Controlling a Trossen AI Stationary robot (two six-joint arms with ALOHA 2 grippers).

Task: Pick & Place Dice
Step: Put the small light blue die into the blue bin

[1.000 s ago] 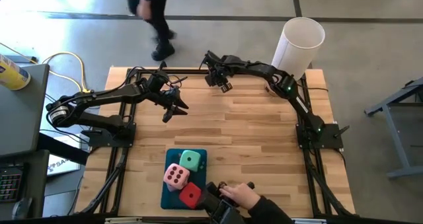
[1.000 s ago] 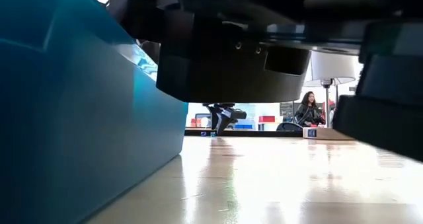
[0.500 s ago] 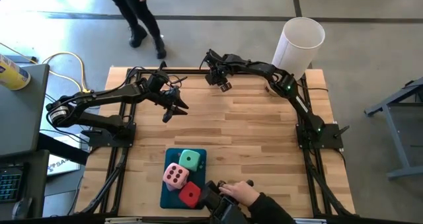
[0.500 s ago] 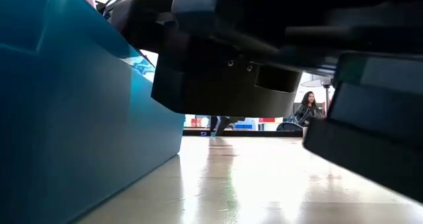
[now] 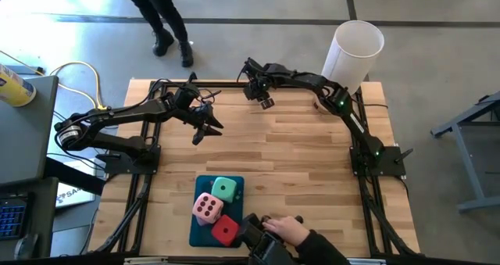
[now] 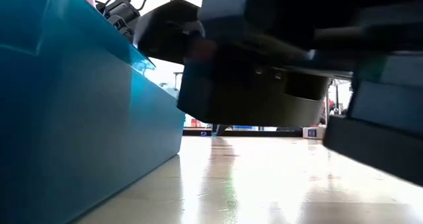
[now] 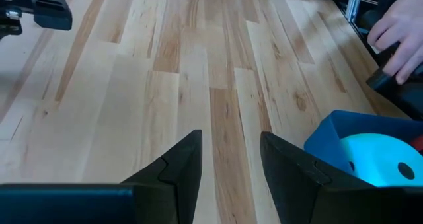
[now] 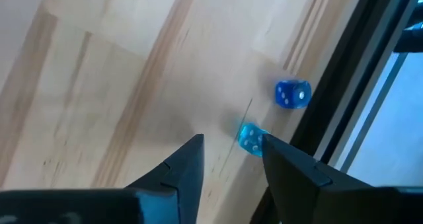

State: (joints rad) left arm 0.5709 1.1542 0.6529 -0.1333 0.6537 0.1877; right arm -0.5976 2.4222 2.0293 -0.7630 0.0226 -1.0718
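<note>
A teal bin lies at the table's near edge, left of the middle. In it rest a mint green die, a pale pink die and a red die. The lilac purple die is out of view. My left gripper is open and empty above the table's far left part, well clear of the bin; in its wrist view the bin and the green die show ahead. My right gripper is open and empty near the far edge.
A person's hand holds a dark object at the near edge, right of the bin; it fills the low view. Two small blue dice lie below my right gripper by the far edge. A white bucket stands beyond the far right corner.
The dark object in the person's hand has shifted a little in front of the low camera. A person behind the table has walked toward the left. Both arms have kept still.
</note>
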